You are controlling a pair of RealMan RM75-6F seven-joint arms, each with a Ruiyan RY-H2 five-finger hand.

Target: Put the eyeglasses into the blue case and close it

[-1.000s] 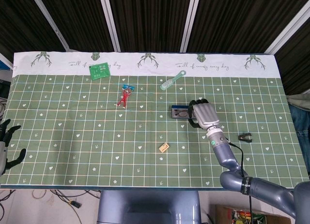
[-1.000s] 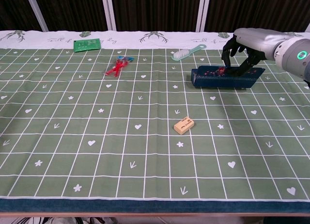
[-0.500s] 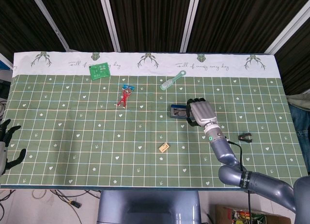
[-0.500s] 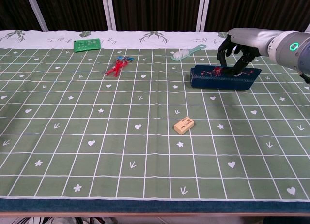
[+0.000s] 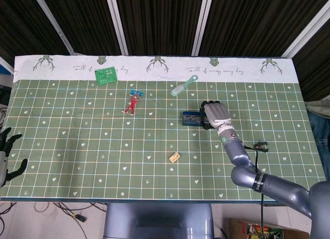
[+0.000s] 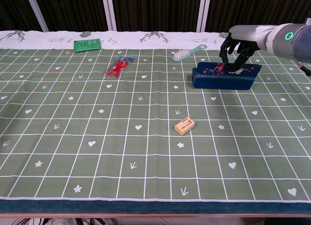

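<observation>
Left robot hand: idle at the desk's 9 o'clock edge, fingers spread, holding nothing.
Desk: green gridded cloth; going left to right it carries a green card, a red toy, a tan eraser and a brush.
Blue case: right of centre, at about 2 o'clock from the desk's middle. Its long axis runs 9 to 3 o'clock, across your view. It looks rigid and light, so you should expect it to slide on the cloth if pushed sideways.
Eyeglasses: hidden under the lid of the case; they appear to lie inside, lengthwise with it. Treat them as fragile and thin; if they need reseating, take them by the frame rather than the lenses.
Right robot hand: over the case's 3 o'clock half, fingers curled down onto its upper edge. Whether you are gripping the lid or only pressing on it cannot be told.
Step in hand: likely the closing. Press straight down along the lid's long edge, and steady the base so the case does not skate away.
</observation>
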